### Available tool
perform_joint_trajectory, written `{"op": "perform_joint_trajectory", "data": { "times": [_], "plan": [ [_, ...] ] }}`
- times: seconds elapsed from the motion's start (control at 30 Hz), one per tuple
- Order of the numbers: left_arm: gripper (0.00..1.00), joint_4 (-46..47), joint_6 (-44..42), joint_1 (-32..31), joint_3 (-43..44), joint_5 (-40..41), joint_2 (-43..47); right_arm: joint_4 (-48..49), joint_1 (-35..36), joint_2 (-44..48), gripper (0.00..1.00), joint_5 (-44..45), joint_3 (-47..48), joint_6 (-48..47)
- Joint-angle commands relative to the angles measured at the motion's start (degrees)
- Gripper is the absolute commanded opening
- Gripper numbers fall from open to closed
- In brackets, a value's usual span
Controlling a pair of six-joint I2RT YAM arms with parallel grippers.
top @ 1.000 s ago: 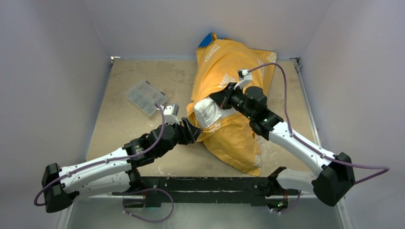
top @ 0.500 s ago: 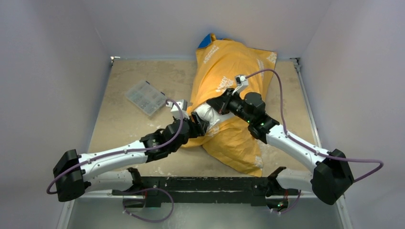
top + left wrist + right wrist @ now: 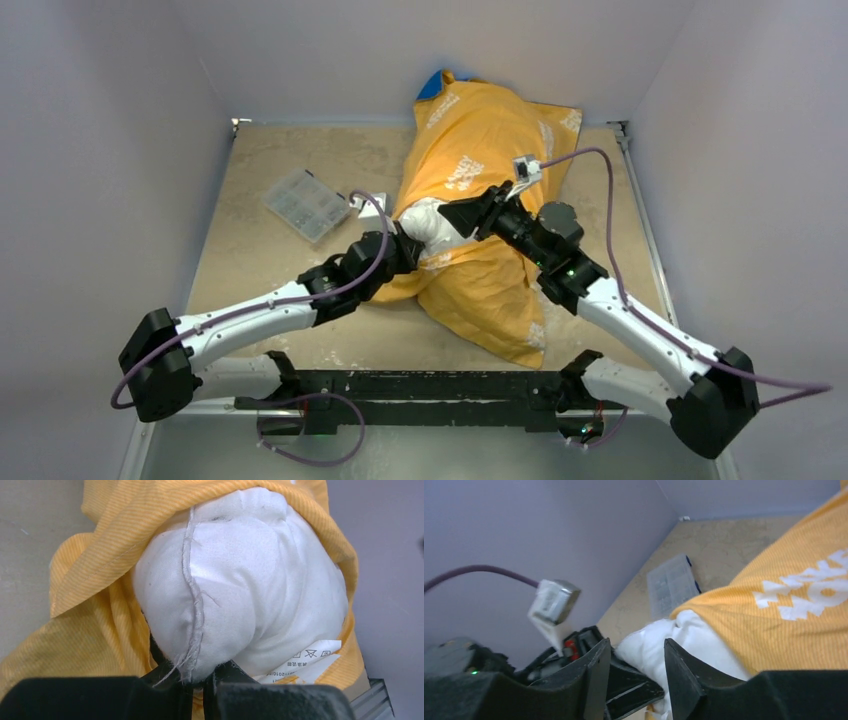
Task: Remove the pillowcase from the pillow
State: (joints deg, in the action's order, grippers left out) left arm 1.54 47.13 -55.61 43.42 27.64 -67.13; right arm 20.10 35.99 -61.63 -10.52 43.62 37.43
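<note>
The pillow (image 3: 240, 580) shows only one white corner, bulging from the mouth of the pillowcase (image 3: 485, 130) at mid-bench. The rest lies inside the orange sack, which runs back to the far wall (image 3: 330, 50). By the look of it the job is barely begun: nearly the whole cover has yet to be drawn off.

The left end effector (image 3: 197, 676) is pinched tight on the corner's seam. The right end effector (image 3: 636, 650) hovers at the mouth, jaws spread, gripping nothing.

A clear plastic box (image 3: 305, 204) sits on the bench (image 3: 260, 290) to the left, apart from the fabric. The wall behind probably leaves little room to slide the sack backward.
</note>
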Motion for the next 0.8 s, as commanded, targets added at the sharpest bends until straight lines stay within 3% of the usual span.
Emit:
{"op": "perform_joint_trajectory", "data": {
  "times": [0.0,0.07,0.17,0.4,0.77],
  "plan": [
    [0.00,1.23,-3.47,4.95,4.05,-3.86,1.03,-0.26,0.14,6.55,0.55,-2.02,-0.54,-4.22],
    [0.00,0.47,-4.58,6.34,4.75,-5.91,1.12,-2.14,0.14,6.99,0.69,-1.30,-0.44,-6.00],
    [0.00,-3.41,-7.55,7.02,7.18,-7.34,1.29,-6.00,0.14,4.75,0.76,0.61,1.79,-9.17],
    [0.00,-12.47,-12.03,10.18,11.16,-7.49,3.12,-12.31,0.14,-2.28,0.78,3.40,7.28,-14.55],
    [0.00,-15.92,-15.22,16.99,18.27,-15.20,-2.83,-11.32,2.40,-2.85,0.76,-5.61,6.30,-16.64]
  ]
}}
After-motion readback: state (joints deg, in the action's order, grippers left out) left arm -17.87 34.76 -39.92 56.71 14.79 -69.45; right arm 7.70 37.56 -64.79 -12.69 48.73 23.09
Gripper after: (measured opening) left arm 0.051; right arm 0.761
